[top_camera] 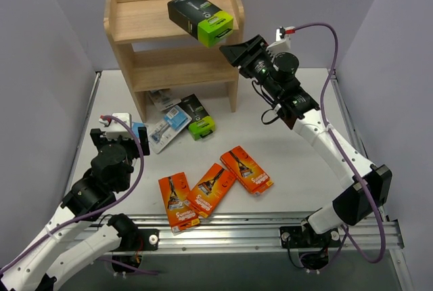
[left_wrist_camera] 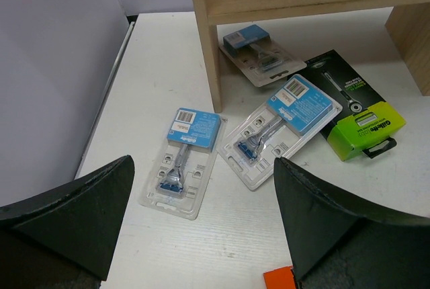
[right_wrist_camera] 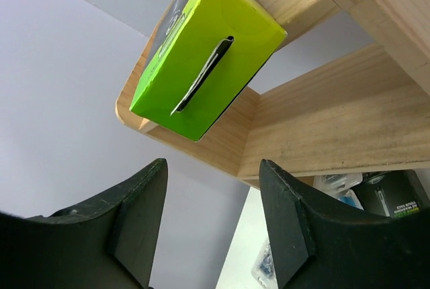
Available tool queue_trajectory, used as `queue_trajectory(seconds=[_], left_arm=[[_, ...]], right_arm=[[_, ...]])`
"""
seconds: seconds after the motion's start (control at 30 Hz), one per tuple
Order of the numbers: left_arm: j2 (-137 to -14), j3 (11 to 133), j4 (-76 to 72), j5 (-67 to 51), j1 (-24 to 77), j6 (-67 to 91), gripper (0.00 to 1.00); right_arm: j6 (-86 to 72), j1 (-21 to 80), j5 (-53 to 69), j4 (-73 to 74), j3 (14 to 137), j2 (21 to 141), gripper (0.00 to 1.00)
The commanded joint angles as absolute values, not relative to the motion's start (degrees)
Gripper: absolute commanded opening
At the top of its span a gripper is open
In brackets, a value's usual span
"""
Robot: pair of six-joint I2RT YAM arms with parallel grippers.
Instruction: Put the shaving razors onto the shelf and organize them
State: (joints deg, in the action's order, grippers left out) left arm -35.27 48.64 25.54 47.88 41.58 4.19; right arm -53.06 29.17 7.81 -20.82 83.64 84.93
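razor box (top_camera: pixel 201 17) just beyond right gripper (top_camera: pixel 235 50)

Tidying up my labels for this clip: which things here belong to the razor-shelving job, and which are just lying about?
Job: light wooden two-tier shelf; two black-and-lime razor boxes; three flat orange razor boxes; three clear blister packs with blue cards.
Lying about: purple cables; silver metal rail at the table's near edge.
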Motion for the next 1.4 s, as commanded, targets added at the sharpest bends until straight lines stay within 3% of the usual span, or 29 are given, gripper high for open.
queue_trajectory(seconds=[0.0,0.77,1.37], left_arm=[[-35.16,48.69,22.41,47.29,41.92,3.78,0.94],[-34.37,48.78,22.5,45.88,41.84,4.22,0.94],[-34.37,48.78,22.5,45.35,41.92,4.48,0.94]], right_arm=[[-52.65,28.74,8.79,-26.8,85.52,85.17,0.53],[-56.16,27.25,9.4,-28.91,92.19,91.41,0.47],[-57.65,26.46,7.38,-30.41,90.52,90.61,0.45]])
